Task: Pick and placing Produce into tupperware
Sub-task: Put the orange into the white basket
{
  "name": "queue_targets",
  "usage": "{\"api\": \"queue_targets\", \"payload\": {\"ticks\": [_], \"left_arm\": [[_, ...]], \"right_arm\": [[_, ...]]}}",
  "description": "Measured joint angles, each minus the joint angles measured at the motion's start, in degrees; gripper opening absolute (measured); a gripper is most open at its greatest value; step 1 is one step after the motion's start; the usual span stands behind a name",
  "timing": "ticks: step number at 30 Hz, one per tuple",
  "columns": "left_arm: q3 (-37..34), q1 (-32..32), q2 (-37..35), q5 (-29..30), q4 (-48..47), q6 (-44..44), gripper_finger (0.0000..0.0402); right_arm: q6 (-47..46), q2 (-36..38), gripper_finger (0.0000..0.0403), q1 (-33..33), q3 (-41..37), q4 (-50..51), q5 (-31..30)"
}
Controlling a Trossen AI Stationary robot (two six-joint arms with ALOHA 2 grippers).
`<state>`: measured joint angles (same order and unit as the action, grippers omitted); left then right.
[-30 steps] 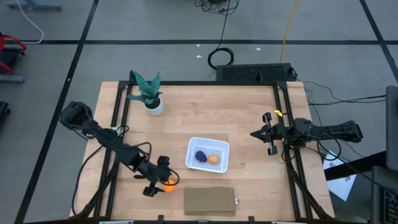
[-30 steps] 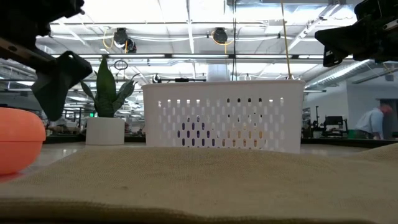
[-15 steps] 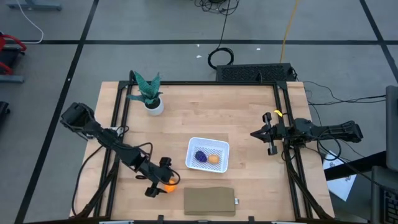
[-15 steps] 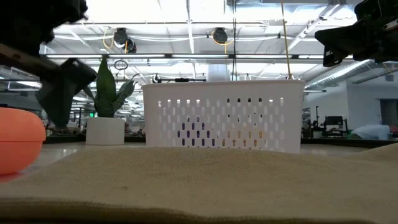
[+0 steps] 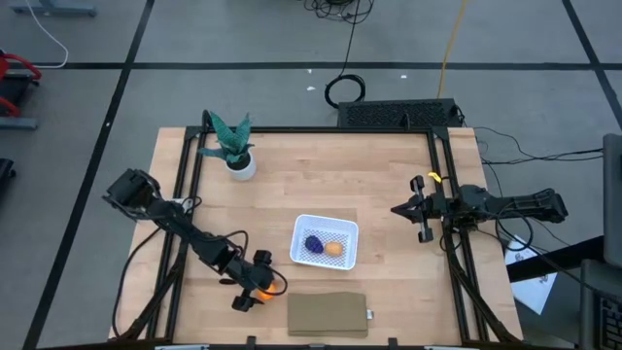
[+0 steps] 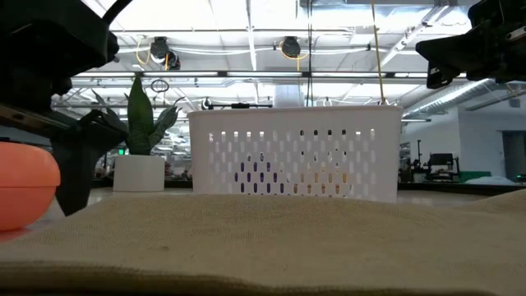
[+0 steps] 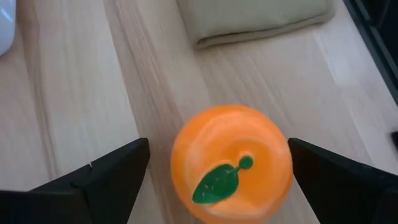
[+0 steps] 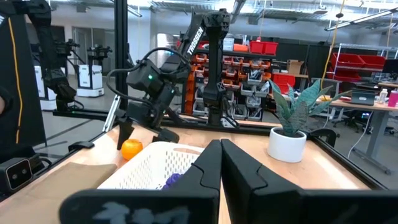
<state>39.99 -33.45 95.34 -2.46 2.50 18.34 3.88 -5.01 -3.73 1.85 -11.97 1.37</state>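
Orange ball (image 7: 231, 163) on the table, bracketed by left gripper (image 5: 255, 289), fingers spread either side, seemingly not yet touching.
Purple cluster (image 5: 313, 244) and tan lump (image 5: 333, 248) already in tupperware (image 5: 347, 229); right gripper (image 5: 420, 210) parked apart, fingers pressed together.

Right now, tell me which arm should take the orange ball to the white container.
Left. Its hand is open with its fingers on either side of the orange ball, near the white container. The right hand waits shut at the table's far right edge.
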Motion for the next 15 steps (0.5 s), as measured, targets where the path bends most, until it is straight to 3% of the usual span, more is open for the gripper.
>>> {"api": "queue_targets", "payload": {"ticks": [15], "left_arm": [[0.0,0.0,0.2,0.8,0.6,-1.5,0.039]], "right_arm": [[0.2,0.0,0.0,0.0,0.0,0.0,0.0]]}}
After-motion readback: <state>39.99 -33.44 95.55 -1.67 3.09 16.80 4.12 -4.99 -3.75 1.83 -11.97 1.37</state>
